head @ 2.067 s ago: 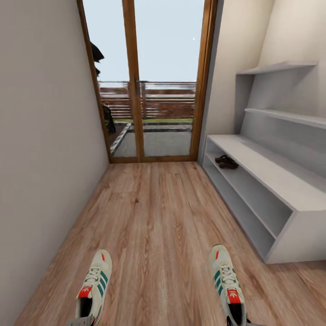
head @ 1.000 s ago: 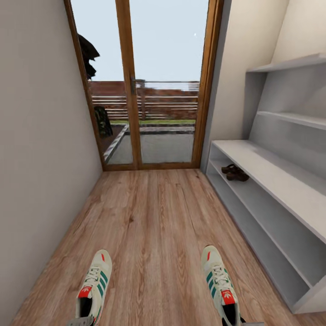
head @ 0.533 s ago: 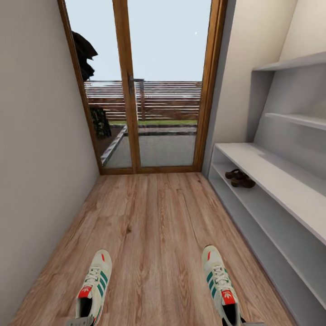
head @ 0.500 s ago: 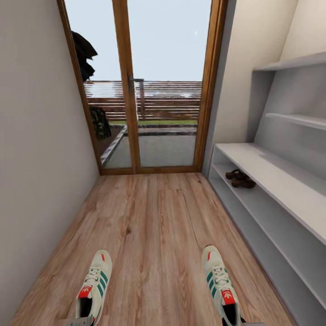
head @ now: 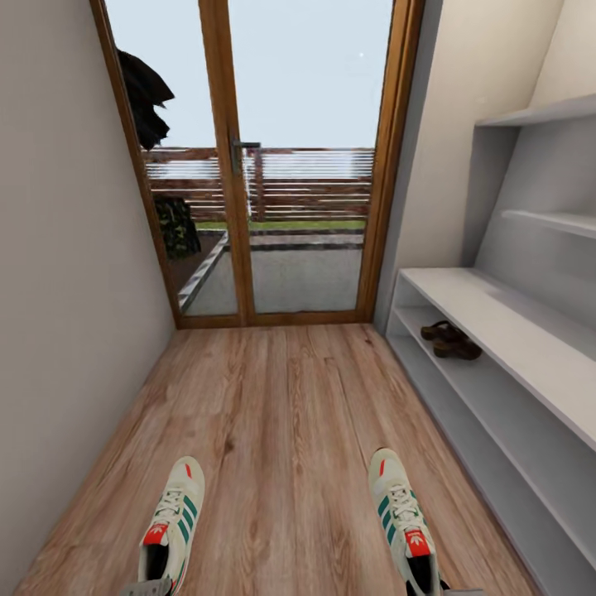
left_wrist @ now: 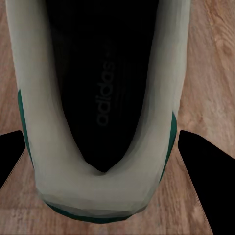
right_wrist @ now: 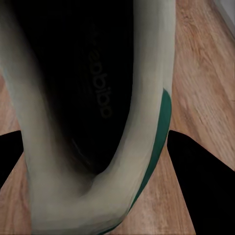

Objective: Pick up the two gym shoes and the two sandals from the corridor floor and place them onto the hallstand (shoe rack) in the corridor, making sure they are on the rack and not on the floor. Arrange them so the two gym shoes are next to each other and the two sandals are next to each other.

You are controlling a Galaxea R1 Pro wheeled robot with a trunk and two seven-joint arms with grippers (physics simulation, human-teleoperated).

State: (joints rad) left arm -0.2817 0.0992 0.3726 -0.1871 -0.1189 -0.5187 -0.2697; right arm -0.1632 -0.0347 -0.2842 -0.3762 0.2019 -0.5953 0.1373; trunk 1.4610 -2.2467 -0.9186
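**Both sneakers carried, rack on the right: drop and mix-up risks**

Left gripper (left_wrist: pixel 105 196) clenched on the left sneaker (head: pixel 170 526) at the heel; right gripper (right_wrist: pixel 98 196) clenched on the right sneaker (head: pixel 404 517) the same way. Both shoes hang above the floor (head: pixel 281 430), well apart. Sandals (head: pixel 451 341) sit together on the shoe rack (head: pixel 497 314), middle shelf, far end. Risks, as I judge: a heel-only hold could let a shoe swing and slip; sneakers set down apart; the right shoe clipping the shelf edge or knocking the sandals.
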